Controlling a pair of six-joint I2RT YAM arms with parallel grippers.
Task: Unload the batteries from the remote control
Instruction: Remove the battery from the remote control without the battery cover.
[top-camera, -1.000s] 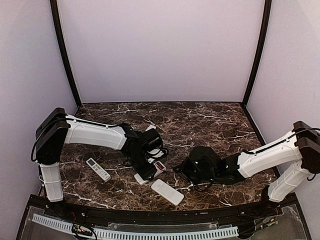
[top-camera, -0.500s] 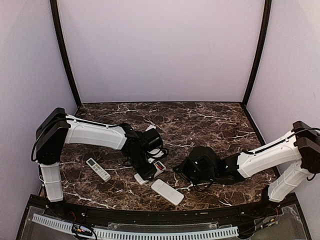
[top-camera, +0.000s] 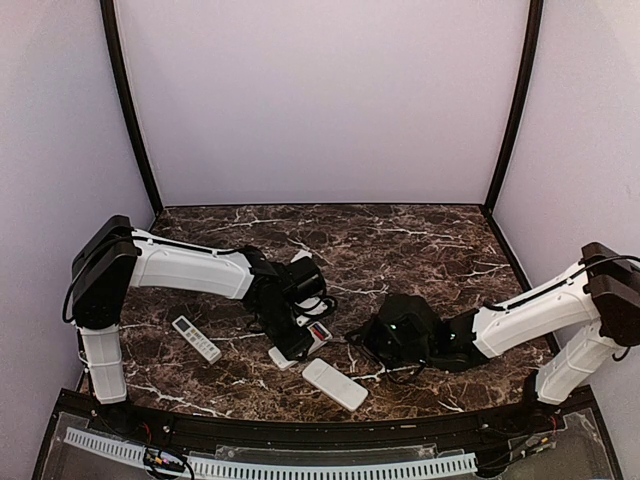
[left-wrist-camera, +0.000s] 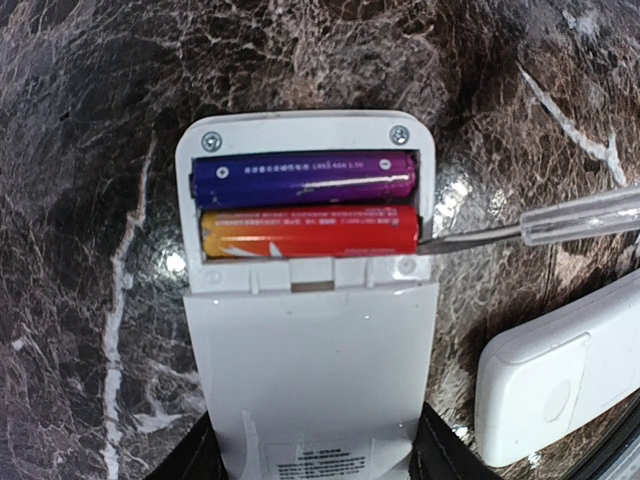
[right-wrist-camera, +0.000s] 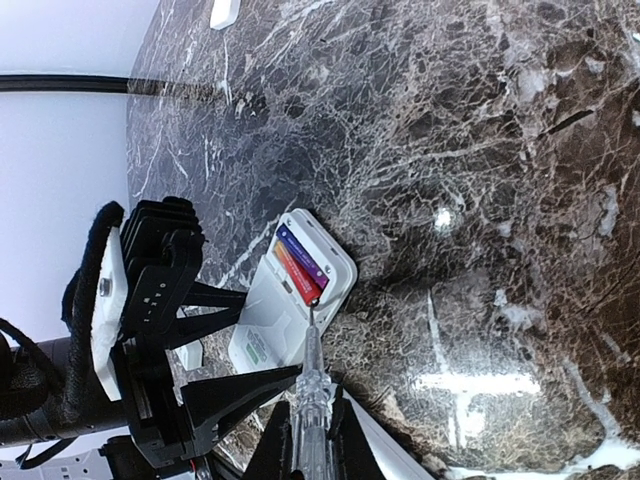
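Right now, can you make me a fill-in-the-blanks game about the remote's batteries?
The open white plastic remote holds ___ small cylindrical batteries. The clear-handled screwdriver touches the end of the ___ battery. That screwdriver is held by the ___ hand.
Missing words: two, orange-red, right.

Your dark marble desk (top-camera: 410, 245) carries a buttoned remote (top-camera: 196, 339) lower left, plus an open remote (top-camera: 282, 357) and a plain white remote (top-camera: 334, 384) low centre.
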